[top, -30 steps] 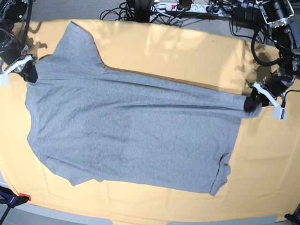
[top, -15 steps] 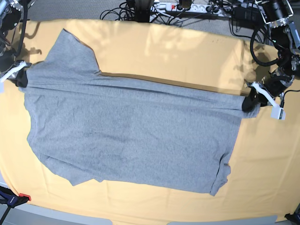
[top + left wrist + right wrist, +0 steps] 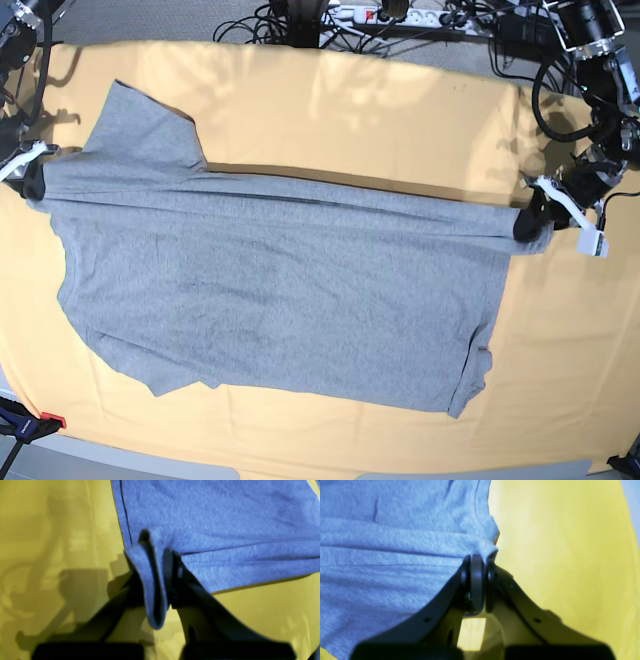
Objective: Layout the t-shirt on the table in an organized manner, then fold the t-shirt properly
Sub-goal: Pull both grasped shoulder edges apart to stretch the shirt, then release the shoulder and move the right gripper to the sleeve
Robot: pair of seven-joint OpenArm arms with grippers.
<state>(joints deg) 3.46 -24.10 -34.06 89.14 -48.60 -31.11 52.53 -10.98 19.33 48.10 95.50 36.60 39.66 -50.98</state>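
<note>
The table [image 3: 400, 110], covered in a pale yellow-orange cloth, fills nearly the whole base view, with sun patches and shadows across its far half. On it the heather-grey t-shirt [image 3: 280, 290] lies spread wide, plain side up, covering most of the middle and reaching close to the left edge and the near edge of the tabletop. Its far edge is drawn into a taut, nearly straight line with long creases running across the tabletop from one gripper to the other. One sleeve fans out toward the far left corner; the near hem sags unevenly, with a small curled flap toward the near right.

The right gripper [image 3: 33, 172] sits at the left edge of the tabletop, its jaws pinched together on a bunched corner of the t-shirt, as the right wrist view [image 3: 477, 562] shows. The left gripper [image 3: 528, 220] is near the right edge, jaws clamped on a folded tuck of the fabric, with a loop of cloth hanging between them in the left wrist view [image 3: 157, 580].

A tangle of black cables [image 3: 300, 20] and a power strip [image 3: 400, 14] lie beyond the far edge.
</note>
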